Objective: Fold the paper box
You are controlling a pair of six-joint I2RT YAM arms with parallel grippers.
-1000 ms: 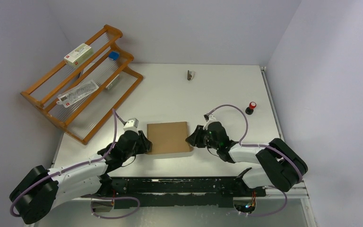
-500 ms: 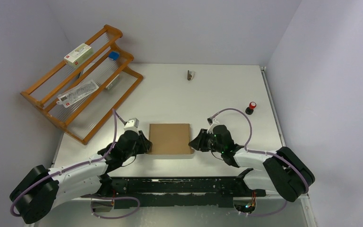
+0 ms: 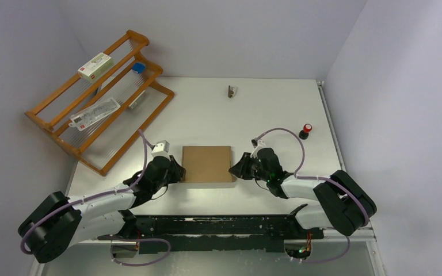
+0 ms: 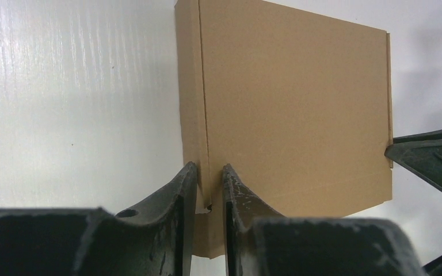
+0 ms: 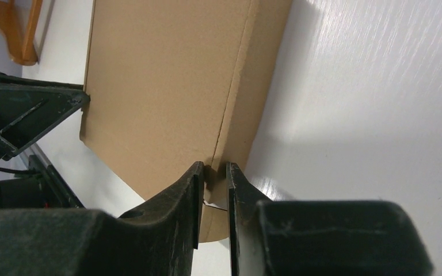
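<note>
Top external view: the paper box (image 3: 207,164) is folded shut, flat brown lid up, lying on the white table (image 3: 218,115) near the front edge, between my 2 arms. My left gripper (image 3: 178,172) is at its left side near the front corner, and my right gripper (image 3: 234,171) is at the right side near the front corner. Left wrist camera: the fingers sit close together, 1 on each side of the box's left side wall, clamped on it just back from the corner; the tip of the other gripper touches the far edge of the box. Right wrist camera: same picture mirrored, with the fingers pinched on the right side wall close to the corner and the lid seam running away from them. The box looks square to the table edge, its bottom resting on the surface. Elsewhere: a wooden rack (image 3: 137,39) at back left carries a white carton with red print (image 3: 95,65), a small grey item (image 3: 231,91) lies near the back of the table, and a red-topped black knob (image 3: 307,130) stands at the right.
</note>
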